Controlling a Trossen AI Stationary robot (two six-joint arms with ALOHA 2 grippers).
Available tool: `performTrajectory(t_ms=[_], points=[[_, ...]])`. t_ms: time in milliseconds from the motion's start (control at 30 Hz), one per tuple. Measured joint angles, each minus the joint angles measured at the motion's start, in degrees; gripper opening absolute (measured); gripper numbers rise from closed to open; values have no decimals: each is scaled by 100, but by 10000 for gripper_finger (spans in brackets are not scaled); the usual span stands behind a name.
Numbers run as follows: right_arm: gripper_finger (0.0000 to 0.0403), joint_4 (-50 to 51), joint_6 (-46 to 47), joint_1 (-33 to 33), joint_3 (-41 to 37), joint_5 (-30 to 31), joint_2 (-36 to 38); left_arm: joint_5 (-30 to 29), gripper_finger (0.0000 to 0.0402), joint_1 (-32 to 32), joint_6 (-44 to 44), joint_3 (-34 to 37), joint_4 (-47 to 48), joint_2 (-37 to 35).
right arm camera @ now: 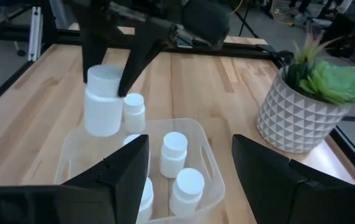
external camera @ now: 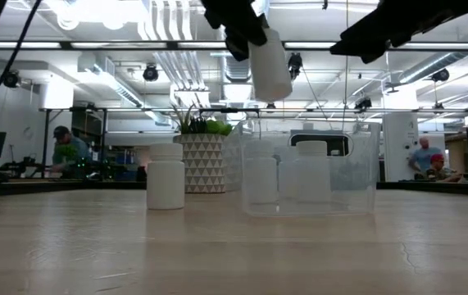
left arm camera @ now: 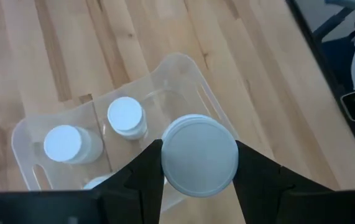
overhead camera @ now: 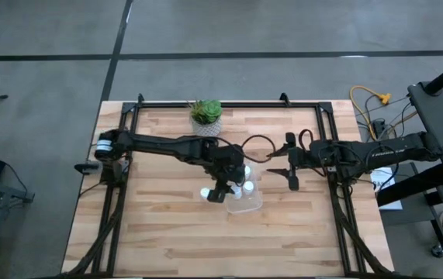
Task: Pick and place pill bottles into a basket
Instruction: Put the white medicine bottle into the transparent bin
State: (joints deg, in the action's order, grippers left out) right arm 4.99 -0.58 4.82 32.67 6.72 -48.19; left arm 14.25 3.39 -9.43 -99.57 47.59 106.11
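While left end effector clamps bottle above basket | release it inside | right end effector apart, waiting just right of basket.

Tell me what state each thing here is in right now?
Left pincer: shut on a pill bottle, held above the basket.
Right pincer: open, empty, beside the basket.
Basket: upright, with several bottles standing inside.
Outside bottle: standing on the table.
Plant pot: upright.

From overhead we look straight down on the table; low, level across it; both wrist views share the basket closely.
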Motion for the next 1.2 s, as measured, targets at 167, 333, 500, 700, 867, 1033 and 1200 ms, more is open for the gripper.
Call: performTrajectory(t_ms=[167,333,500,700,867,1033,1200], points=[[219,231,44,2,-124,156,256,-177,141,67,-6,-496,331,421],[219,240,60,4,-285,244,470,-679,141,218,-157,-721,676,751],[219,263,87,-1,-448,247,606,-713,141,353,-339,-697,643,815],[219,236,150,4,-490,245,656,-740,141,437,-420,-719,506,820],[219,256,173,4,-490,245,654,-757,141,458,-461,-682,443,906],[219,256,171,4,-490,244,656,-746,141,463,-490,-576,346,926],[219,256,171,4,-490,241,656,-744,141,489,-485,-518,381,927]])
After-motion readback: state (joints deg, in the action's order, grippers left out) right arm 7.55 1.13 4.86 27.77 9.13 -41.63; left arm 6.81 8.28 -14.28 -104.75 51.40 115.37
